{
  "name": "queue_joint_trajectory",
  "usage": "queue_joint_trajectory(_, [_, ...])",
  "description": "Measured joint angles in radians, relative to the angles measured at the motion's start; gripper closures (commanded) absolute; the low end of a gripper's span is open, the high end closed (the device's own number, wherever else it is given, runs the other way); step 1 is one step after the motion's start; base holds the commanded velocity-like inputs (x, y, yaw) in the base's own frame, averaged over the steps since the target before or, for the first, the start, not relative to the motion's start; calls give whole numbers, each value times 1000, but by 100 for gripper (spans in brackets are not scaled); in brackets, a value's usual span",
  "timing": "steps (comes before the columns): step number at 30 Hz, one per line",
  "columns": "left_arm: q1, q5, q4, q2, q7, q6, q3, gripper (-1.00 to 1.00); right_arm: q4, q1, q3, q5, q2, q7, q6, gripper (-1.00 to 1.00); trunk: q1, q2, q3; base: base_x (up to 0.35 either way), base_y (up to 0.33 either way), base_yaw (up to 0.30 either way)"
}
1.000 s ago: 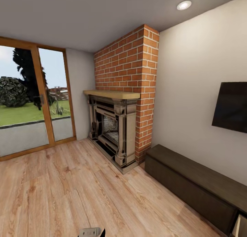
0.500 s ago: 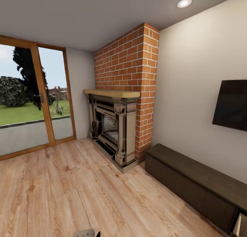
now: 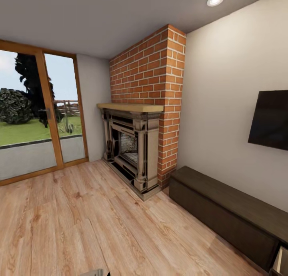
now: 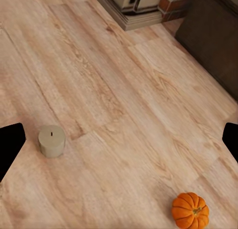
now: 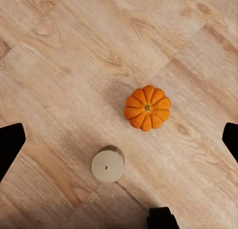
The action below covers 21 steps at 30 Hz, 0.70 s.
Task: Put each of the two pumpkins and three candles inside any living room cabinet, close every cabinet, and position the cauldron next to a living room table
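On bare floor [image 5: 59,55], unlabelled pumpkin [image 5: 147,108], candle [image 5: 107,164].

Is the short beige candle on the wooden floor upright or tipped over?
Upright. The short beige candle shows its flat round top with the wick at the centre, and in the left wrist view it stands on its base.

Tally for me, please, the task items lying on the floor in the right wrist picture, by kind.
Pumpkin: 1
Candle: 1
Total: 2, both resting apart on the wooden floor.
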Motion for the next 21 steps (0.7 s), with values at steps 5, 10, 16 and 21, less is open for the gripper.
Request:
queue_joint_trajectory(5, [0, 2, 13, 2, 1, -6, 1, -100, 0, 1, 0, 0, 1, 0, 0, -100, 19, -35, -16, 0, 0, 0])
queue_joint_trajectory(10, [0, 2, 20, 3, 1, -12, 1, -100, 0, 1, 0, 0, 1, 0, -1, -100, 38, -70, -31, 0, 0, 0])
queue_joint_trajectory(16, [0, 2, 21, 3, 1, -15, 1, -100, 0, 2, 0, -1, 2, -1, -2, -100, 61, -112, -50, 0, 0, 0])
queue_joint_trajectory(21, [0, 2, 21, 3, 1, -15, 1, -100, 0, 2, 0, -1, 5, -1, -3, -100, 81, -147, -66, 0, 0, 0])
